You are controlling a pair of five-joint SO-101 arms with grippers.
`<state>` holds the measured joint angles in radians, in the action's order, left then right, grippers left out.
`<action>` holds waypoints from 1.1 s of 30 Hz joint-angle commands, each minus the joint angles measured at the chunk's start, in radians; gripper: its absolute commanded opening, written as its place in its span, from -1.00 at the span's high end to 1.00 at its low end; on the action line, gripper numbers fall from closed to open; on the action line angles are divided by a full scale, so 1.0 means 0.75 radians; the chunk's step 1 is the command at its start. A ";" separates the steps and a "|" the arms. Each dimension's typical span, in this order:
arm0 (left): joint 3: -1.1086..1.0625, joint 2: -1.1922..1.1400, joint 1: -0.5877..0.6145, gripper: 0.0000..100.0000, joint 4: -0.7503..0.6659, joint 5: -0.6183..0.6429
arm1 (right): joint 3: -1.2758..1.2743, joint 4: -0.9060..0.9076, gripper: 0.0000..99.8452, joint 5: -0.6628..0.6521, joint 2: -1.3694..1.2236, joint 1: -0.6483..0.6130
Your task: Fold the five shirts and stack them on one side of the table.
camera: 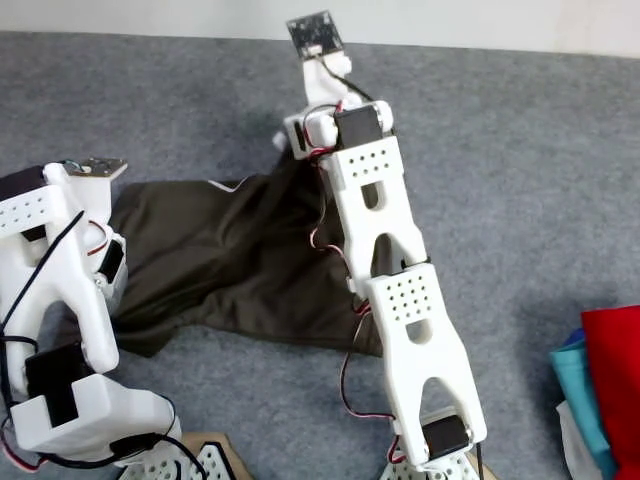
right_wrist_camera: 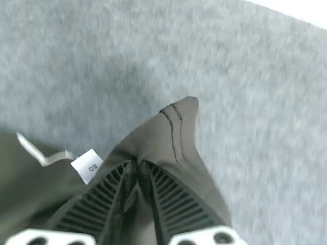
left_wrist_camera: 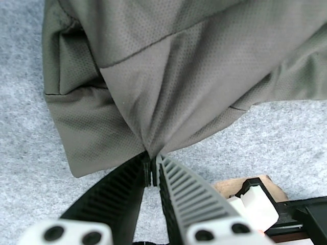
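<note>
High view, shirt: an olive shirt (camera: 230, 260) lies crumpled on the left half of the grey table (camera: 520, 150), about midway between its near and far edges.
High view, arms: the left arm (camera: 60, 270) stands over the shirt's left end; the right arm (camera: 385, 230) stretches across the shirt to its far side.
High view, stack: a stack (camera: 605, 380) of red, teal and white cloth sits at the table's right edge, toward the near corner.
Left wrist view, left gripper: the left gripper (left_wrist_camera: 153, 163) is closed, pinching a fold at the shirt's edge, which hangs in creases above the table.
Right wrist view, right gripper: the right gripper (right_wrist_camera: 137, 166) is clamped on a stitched corner of the shirt, with 1 white tag (right_wrist_camera: 88, 166) just beside its fingers.
</note>
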<state>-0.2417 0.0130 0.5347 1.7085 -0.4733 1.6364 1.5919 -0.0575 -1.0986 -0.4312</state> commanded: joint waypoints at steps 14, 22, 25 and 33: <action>0.240 0.052 0.028 0.99 0.053 0.045 | -0.508 0.234 0.99 -0.008 0.727 0.109; 0.249 0.054 0.034 0.99 0.059 0.041 | -1.429 0.224 0.99 -0.008 1.296 0.109; 0.328 0.054 0.046 0.99 0.061 0.037 | -1.748 0.177 0.99 -0.008 1.462 0.091; 0.355 0.054 0.091 0.98 0.078 -0.082 | -2.519 -0.163 0.99 -0.023 1.951 0.044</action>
<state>0.0299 0.0130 0.5900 1.7545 -0.4964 -0.0944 1.5627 -0.0621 0.1918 -0.3851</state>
